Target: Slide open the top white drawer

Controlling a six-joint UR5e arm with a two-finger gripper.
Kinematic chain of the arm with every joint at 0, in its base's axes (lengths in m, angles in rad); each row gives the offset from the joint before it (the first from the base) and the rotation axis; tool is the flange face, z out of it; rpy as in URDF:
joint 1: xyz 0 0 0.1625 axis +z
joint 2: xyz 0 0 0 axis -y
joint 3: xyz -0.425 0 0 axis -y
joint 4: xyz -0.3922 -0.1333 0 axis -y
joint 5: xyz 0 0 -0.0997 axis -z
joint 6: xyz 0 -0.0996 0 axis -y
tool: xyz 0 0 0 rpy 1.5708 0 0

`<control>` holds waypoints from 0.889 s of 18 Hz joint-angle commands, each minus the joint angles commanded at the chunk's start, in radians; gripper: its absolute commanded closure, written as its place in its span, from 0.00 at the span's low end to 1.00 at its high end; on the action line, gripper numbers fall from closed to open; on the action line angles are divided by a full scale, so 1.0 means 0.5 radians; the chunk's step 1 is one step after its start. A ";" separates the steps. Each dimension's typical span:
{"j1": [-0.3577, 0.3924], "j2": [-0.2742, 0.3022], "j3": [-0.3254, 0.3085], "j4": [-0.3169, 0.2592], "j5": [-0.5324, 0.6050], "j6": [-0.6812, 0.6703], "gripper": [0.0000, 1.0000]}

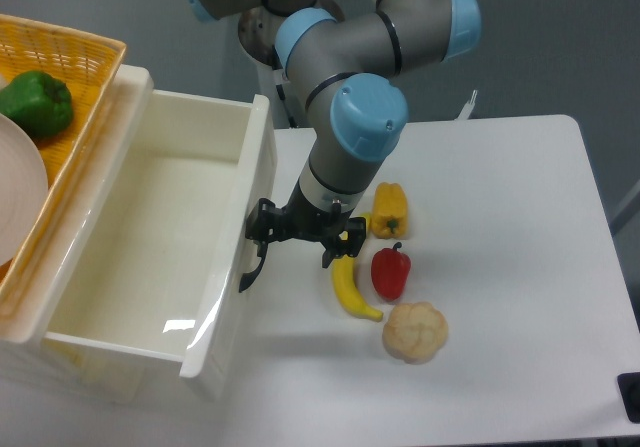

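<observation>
At black handle (250, 270) of top white drawer (150, 257): gripper (262, 235) wide open. Drawer well out. Banana (348, 285) left of gripper.

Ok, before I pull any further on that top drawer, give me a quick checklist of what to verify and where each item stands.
1. Gripper at the black handle of the top white drawer: ok.
2. Firm grip on the handle: not ok, the jaws are wide open.
3. Drawer already well out, its inside showing nothing in it: ok.
4. Pull path clear: ok, the banana lies well below the gripper.
5. Red pepper, yellow pepper and cauliflower just beyond: watch.
6. Travel left on the slides: cannot tell.
</observation>
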State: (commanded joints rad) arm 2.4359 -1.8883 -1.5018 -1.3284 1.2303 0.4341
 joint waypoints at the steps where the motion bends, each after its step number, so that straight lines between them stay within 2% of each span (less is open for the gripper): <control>1: 0.012 -0.006 0.003 0.003 0.000 0.000 0.00; 5: 0.037 -0.028 0.034 0.000 -0.006 0.000 0.00; 16: 0.043 -0.034 0.012 0.003 -0.040 -0.003 0.00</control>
State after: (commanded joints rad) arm 2.4574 -1.9052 -1.4956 -1.3269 1.2103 0.4326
